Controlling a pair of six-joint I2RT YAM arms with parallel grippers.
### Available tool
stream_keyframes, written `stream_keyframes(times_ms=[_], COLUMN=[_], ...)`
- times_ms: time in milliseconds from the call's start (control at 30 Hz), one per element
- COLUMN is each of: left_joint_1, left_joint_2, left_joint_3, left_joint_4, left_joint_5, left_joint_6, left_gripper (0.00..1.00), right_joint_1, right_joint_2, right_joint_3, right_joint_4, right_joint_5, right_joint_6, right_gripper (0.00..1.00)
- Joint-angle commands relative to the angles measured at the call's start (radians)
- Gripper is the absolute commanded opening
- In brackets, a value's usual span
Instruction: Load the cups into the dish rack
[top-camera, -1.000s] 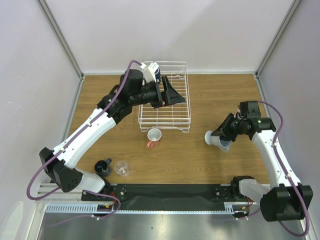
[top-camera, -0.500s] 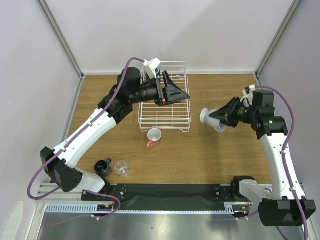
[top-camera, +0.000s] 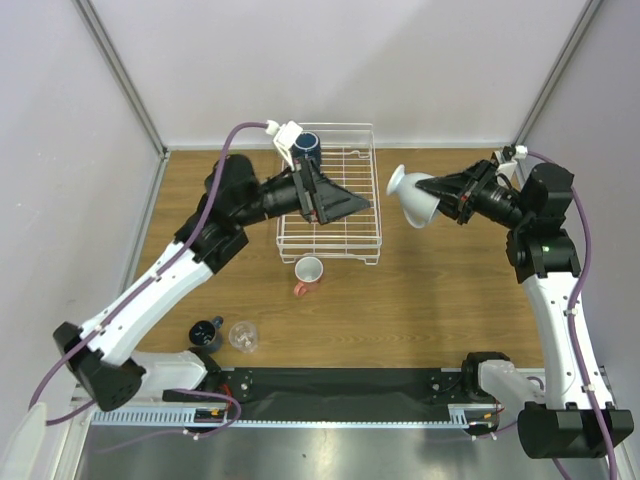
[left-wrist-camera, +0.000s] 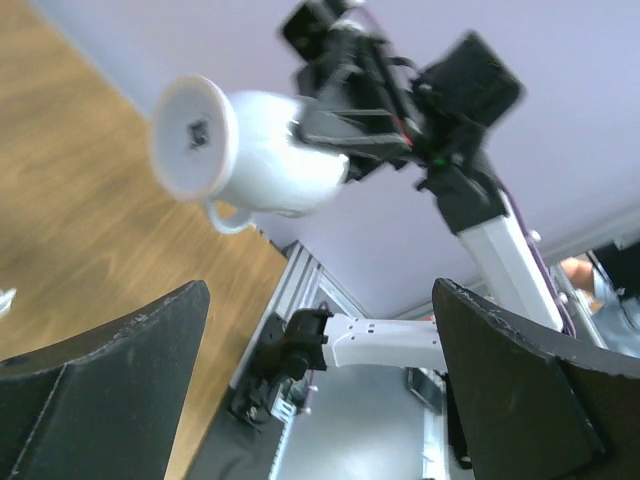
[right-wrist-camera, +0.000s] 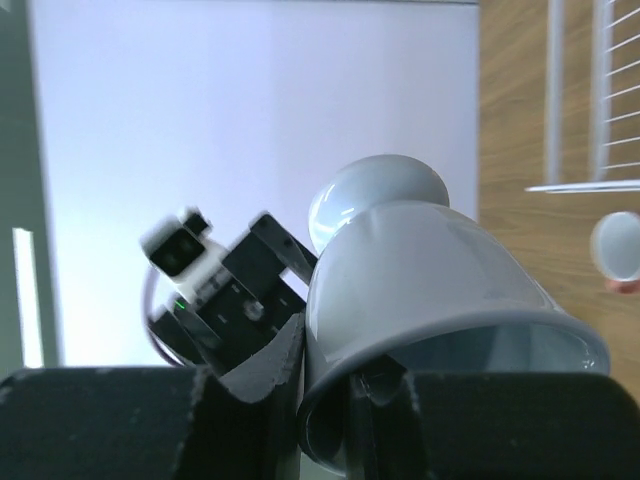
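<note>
The white wire dish rack (top-camera: 365, 245) stands at the table's far middle. A navy mug (top-camera: 306, 148) sits in its back left corner. My left gripper (top-camera: 355, 203) hovers over the rack, open and empty, pointing right. My right gripper (top-camera: 455, 195) is shut on the rim of a light grey mug (top-camera: 420, 195), held tilted in the air right of the rack. In the right wrist view one finger (right-wrist-camera: 250, 385) presses outside the mug (right-wrist-camera: 430, 270) and the other sits inside. A white and pink cup (top-camera: 309, 270) lies in front of the rack. A small dark blue cup (top-camera: 205, 333) and a clear glass (top-camera: 243, 336) stand near left.
Grey walls with metal posts enclose the table on the left, back and right. A black strip (top-camera: 340, 382) and the arm bases run along the near edge. The left wrist view looks past its own fingers (left-wrist-camera: 110, 350) at the grey mug (left-wrist-camera: 270, 160) and the right arm (left-wrist-camera: 500, 240).
My right arm has lifted the grey mug up and left, level with the rack's right side. My left gripper rose and spread wider, uncovering the navy mug.
</note>
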Motion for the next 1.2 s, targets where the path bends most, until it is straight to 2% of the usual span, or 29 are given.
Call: stream_keyframes(times_ms=[0, 167, 367, 567, 733, 1000, 1167], left_joint_1=[-0.019, -0.047, -0.059, -0.067, -0.079, -0.120, -0.133], left_joint_2=[-0.070, -0.055, -0.024, -0.024, -0.007, 0.044, 0.059], left_joint_3=[-0.056, -0.050, -0.055, -0.050, -0.043, -0.003, -0.010], left_joint_4=[0.225, 0.290, 0.321, 0.252, 0.272, 0.239, 0.279], left_joint_5=[-0.035, -0.019, 0.004, 0.021, 0.068, 0.061, 0.071], left_joint_6=[0.084, 0.195, 0.209, 0.244, 0.215, 0.192, 0.155], left_gripper=[1.00, 1.00, 1.00, 0.98, 0.97, 0.98, 0.91], right_joint_1=[0.013, 0.052, 0.069, 0.078, 0.118, 0.175, 0.201], right_joint_2=[-0.030, -0.016, -0.022, -0.039, -0.039, -0.048, -0.065], right_joint_3=[0.045, 0.071, 0.125, 0.110, 0.105, 0.111, 0.098], right_joint_4=[0.195, 0.198, 0.174, 0.229, 0.269, 0.325, 0.329], right_joint_5=[-0.029, -0.030, -0.035, -0.034, -0.017, 0.035, 0.060], right_joint_6=[0.280, 0.406, 0.436, 0.489, 0.523, 0.552, 0.549], right_gripper=[0.00, 0.00, 0.00, 0.00, 0.00, 0.00, 0.00])
